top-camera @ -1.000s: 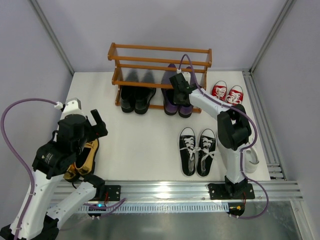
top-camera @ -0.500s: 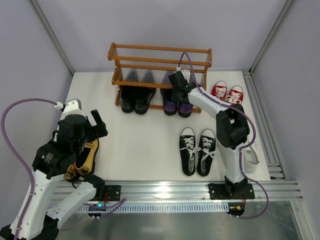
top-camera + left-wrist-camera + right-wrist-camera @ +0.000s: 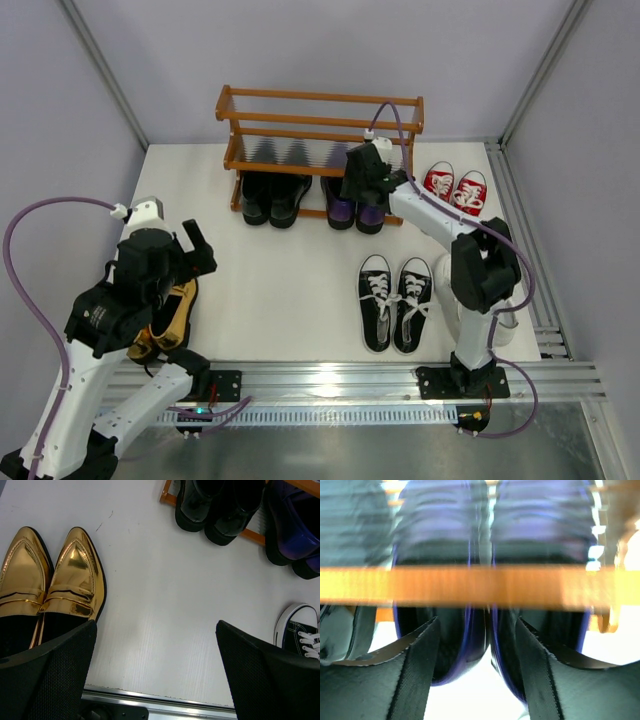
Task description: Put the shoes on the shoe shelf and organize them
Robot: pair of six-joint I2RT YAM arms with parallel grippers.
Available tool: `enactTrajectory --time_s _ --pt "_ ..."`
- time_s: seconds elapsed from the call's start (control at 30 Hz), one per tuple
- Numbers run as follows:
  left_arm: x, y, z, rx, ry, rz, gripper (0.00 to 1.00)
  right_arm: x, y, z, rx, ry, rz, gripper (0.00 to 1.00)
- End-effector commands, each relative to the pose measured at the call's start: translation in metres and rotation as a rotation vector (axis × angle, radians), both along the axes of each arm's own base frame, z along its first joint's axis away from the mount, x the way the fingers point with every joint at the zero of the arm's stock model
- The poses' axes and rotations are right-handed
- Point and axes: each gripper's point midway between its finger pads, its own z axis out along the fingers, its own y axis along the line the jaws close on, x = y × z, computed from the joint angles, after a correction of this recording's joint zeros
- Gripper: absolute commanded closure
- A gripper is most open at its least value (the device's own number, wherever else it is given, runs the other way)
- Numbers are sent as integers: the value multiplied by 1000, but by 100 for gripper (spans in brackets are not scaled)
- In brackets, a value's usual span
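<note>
The orange-brown shoe shelf [image 3: 320, 100] stands at the back of the table. On its lowest tier, heels toward me, sit the glossy black dress shoes [image 3: 268, 198] and the purple loafers [image 3: 345, 212]. My right gripper [image 3: 364, 186] hovers over the purple loafers' heels, open. In the right wrist view its fingers [image 3: 415, 665] straddle the inner heel walls of both purple loafers [image 3: 450, 525] below a blurred shelf rail [image 3: 470, 585], gripping nothing. My left gripper [image 3: 155, 670] stands wide open and empty beside the gold loafers [image 3: 50, 590].
Black-and-white lace-up sneakers [image 3: 396, 300] lie on the table at centre right. Red sneakers [image 3: 455, 188] sit right of the shelf. A white sneaker [image 3: 505, 315] shows behind the right arm. The gold loafers [image 3: 170, 315] lie under the left arm.
The right gripper has opened and let go of the purple loafers, which now rest on the lowest tier. Its wrist rose slightly. The left arm has not moved.
</note>
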Motion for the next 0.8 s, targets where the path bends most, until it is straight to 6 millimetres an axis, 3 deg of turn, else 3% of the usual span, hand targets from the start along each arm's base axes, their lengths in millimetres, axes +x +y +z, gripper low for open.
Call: enactTrajectory --time_s 0.0,0.03,0.07,0.13,0.17,0.3,0.33,0.37,0.43,0.47,0.53,0.57,0.7,0.77 --pt "2 -5 11 -36 -37 -8 0 -10 6 58 92 -136 1 35" --pt "2 -5 12 -38 -40 -10 0 -18 11 62 93 -143 17 32" --pt "3 -6 14 -42 -48 -11 0 -24 10 79 105 -177 24 30" --pt "5 -7 15 -49 -54 -12 0 -40 11 81 79 -173 44 25" --pt "6 -8 17 -54 -62 -14 0 -48 8 97 88 -196 46 24" --pt "12 -17 17 -70 -52 -43 0 -89 -14 100 35 -159 30 19" --pt "13 -20 16 -75 -49 -50 0 -102 -22 95 20 -133 15 16" --pt "14 -24 12 -83 -34 -63 0 -116 -34 78 -4 -94 3 12" --pt "19 -30 9 -96 -29 -76 0 -141 -61 81 -20 -83 -55 6" --pt "20 -34 6 -103 -21 -90 0 -155 -75 68 -20 -53 -108 4" --pt "25 -38 2 -112 -17 -95 0 -182 -105 66 -39 -34 -180 0" --pt "27 -42 2 -120 -17 -104 0 -192 -119 53 -25 -1 -244 0" --pt "34 -49 4 -130 -22 -128 0 -232 -150 38 -7 75 -330 0" --pt "37 -51 3 -123 -22 -136 0 -243 -158 36 -3 77 -345 0"
